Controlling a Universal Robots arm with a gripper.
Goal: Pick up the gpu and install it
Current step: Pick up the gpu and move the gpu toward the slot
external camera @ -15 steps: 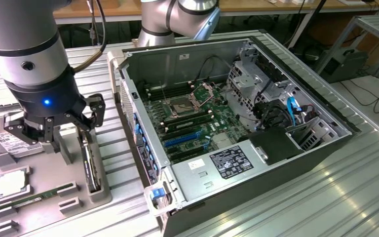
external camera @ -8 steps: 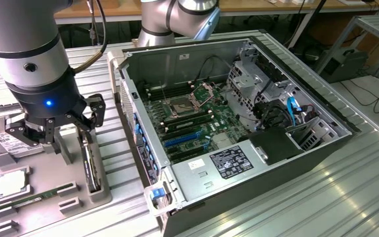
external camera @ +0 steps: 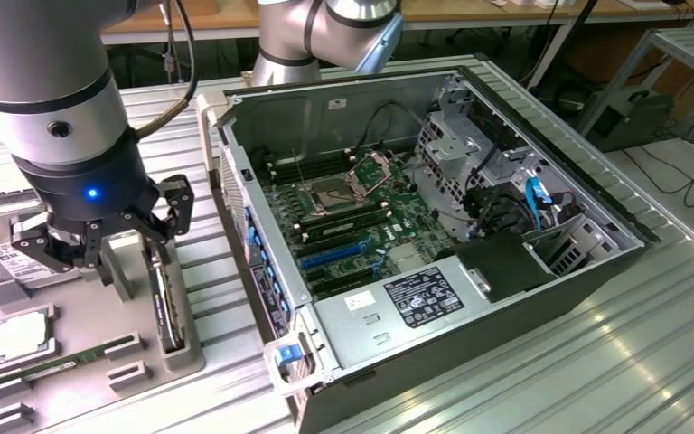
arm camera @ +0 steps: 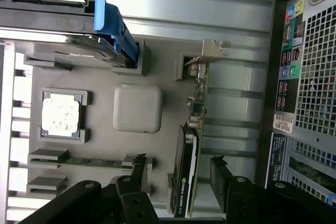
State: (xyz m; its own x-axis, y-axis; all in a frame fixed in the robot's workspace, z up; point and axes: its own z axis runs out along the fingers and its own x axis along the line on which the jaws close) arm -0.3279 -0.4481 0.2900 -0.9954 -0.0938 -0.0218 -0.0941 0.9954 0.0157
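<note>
Jaws stand apart on either side of the gpu [arm camera: 188, 156], which sits on edge in its slot on the grey tray [external camera: 82, 312], not yet gripped; pickup and installation both remain. The wrist view shows the card's silvery bracket [arm camera: 212, 51] and clear gaps beside it, while the exterior view shows the open computer case [external camera: 323, 108] beside the tray on the desk [external camera: 636, 362]

Gripper [arm camera: 178, 167] downward, fingers [arm camera: 218, 176] wide apart
</note>
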